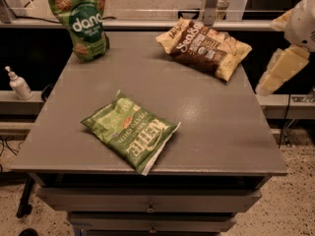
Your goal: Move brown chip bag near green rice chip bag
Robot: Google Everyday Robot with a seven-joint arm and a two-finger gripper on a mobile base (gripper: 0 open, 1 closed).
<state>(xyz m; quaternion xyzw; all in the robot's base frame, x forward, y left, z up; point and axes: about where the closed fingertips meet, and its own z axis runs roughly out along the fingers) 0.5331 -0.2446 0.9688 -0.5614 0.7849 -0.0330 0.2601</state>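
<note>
This looks like a robot test space in a lab or office building, not a home. A plain grey work table (pixel 221 132) with metal drawers (pixel 147 200) beneath it fills the middle of the frame. It stands on a speckled hard floor (pixel 298 205), visible at lower right. A low ledge (pixel 283 104) runs behind the table, with a white pump bottle (pixel 18 84) on it at the left edge and loose cables (pixel 7 146) below. The robot's cream-coloured gripper (pixel 276 75) hangs at upper right, beyond the table's edge.
</note>
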